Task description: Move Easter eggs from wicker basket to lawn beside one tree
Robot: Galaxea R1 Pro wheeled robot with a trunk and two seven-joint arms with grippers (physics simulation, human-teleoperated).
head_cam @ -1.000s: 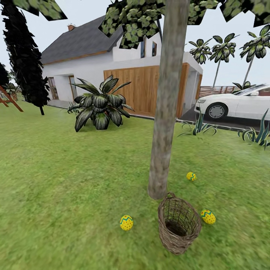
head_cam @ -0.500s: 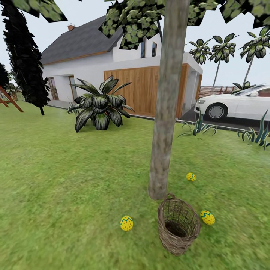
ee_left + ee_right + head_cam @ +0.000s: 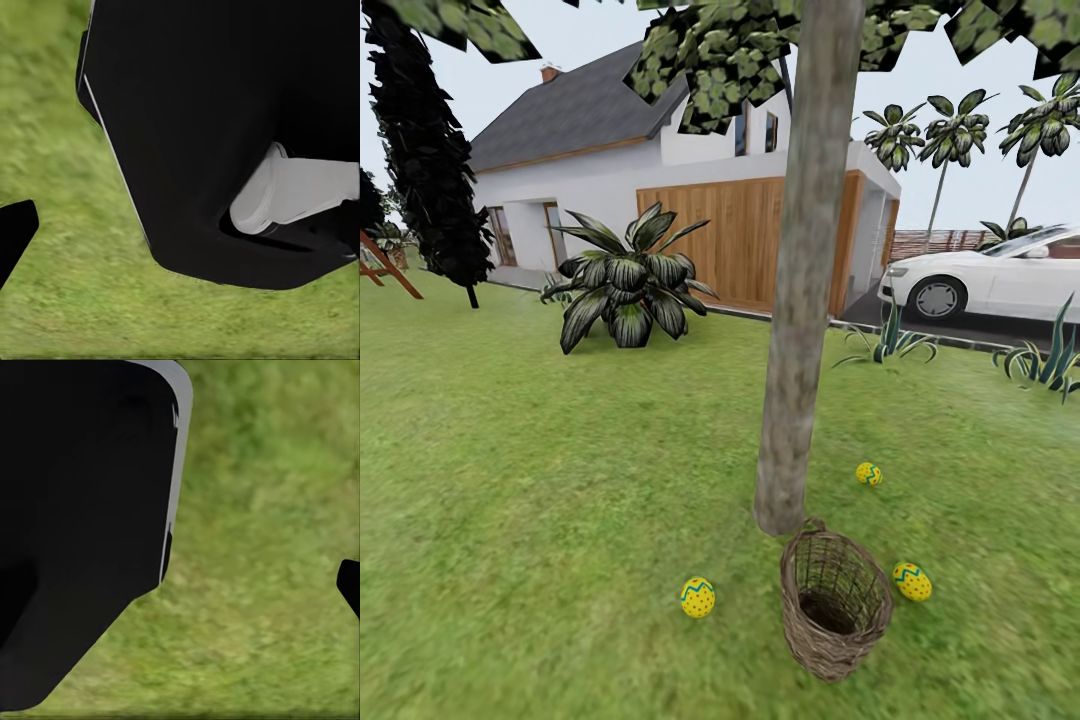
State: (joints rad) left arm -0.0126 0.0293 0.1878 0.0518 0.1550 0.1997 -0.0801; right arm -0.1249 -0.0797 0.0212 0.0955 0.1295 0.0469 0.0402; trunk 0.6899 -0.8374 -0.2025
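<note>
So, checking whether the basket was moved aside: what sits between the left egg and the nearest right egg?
In the head view, the wicker basket stands between the left egg and that right egg, on the lawn.

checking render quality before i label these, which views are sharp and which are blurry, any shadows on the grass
Head view: sharp on the tree, wicker basket and Easter eggs; the lawn is evenly lit, with no cast shadows. Left wrist view: soft, smeared grass behind a dark robot body part. Right wrist view: equally blurred.
</note>
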